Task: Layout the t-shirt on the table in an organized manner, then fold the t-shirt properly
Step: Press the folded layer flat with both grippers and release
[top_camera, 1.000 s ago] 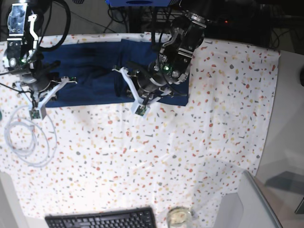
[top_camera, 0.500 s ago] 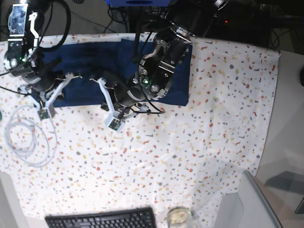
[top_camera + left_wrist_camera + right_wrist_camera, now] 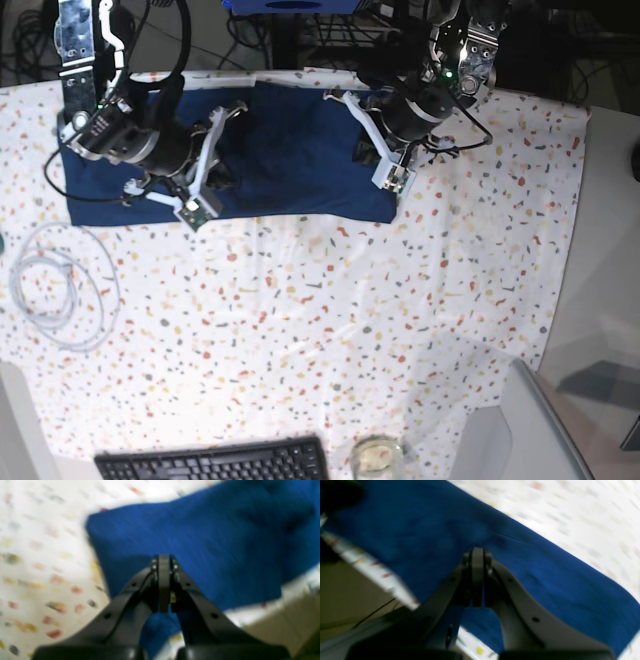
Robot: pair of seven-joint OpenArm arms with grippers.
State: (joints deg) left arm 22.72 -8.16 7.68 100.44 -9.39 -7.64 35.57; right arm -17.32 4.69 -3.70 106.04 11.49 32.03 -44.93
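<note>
The dark blue t-shirt (image 3: 290, 150) lies as a flat, folded rectangle along the far side of the speckled table (image 3: 330, 320). My right gripper (image 3: 220, 172) hovers over the shirt's left half, shut with nothing between its jaws; the right wrist view shows the shut right gripper (image 3: 477, 551) above blue t-shirt (image 3: 545, 575) cloth. Over the shirt's right end is my left gripper (image 3: 368, 150), also shut and empty. In the blurred left wrist view the left gripper (image 3: 163, 558) sits above the t-shirt (image 3: 212, 537) near one corner, with the table (image 3: 37, 555) to its left.
A coiled white cable (image 3: 60, 290) lies at the table's left. A black keyboard (image 3: 215, 462) and a glass (image 3: 378, 455) sit at the near edge. A plain grey surface (image 3: 605, 250) borders the right. The far table edge runs just behind the shirt.
The left arm has swung from the shirt's front middle up to its right end. The right arm has moved right, from the left edge onto the shirt. Both grippers stayed shut.
</note>
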